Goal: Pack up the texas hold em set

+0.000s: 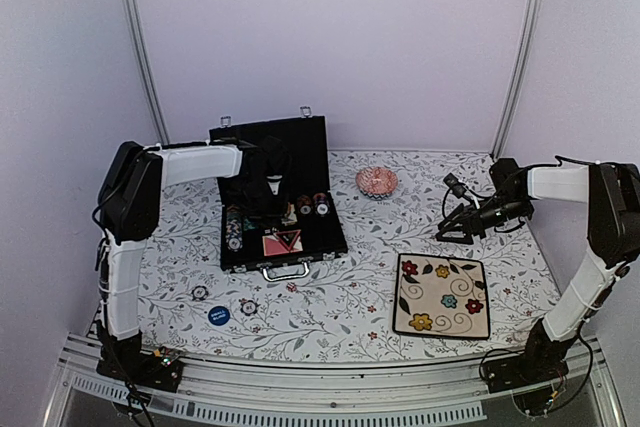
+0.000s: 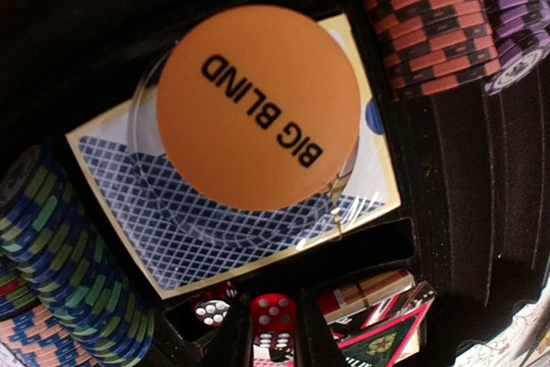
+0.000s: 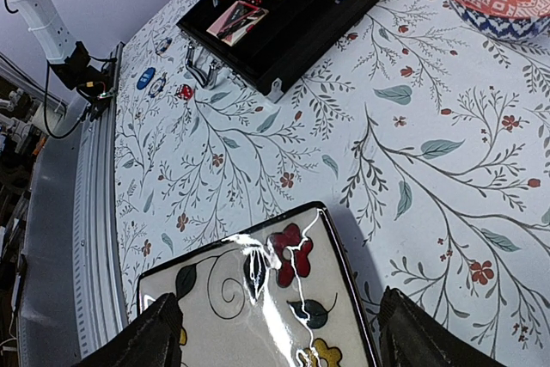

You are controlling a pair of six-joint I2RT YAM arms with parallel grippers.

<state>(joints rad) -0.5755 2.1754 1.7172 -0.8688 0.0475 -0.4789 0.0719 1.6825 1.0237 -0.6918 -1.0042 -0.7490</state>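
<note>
Partly packed: chip stacks (image 2: 434, 27), card deck (image 2: 172, 221), dice (image 2: 273, 315) and BIG BLIND button (image 2: 258, 107) lie in the open case (image 1: 300, 142) far-left, blue button (image 1: 218, 314) and two loose chips (image 1: 248, 306) remain near-left; left gripper (image 1: 268, 192) inside case, grip unclear; right gripper (image 3: 284, 315) fingers apart.

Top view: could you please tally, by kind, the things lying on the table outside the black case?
Loose poker chips: 2
Blue button: 1
Small red piece, probably a die: 1
Flowered plate: 1
Pink bowl: 1
Total: 6
</note>
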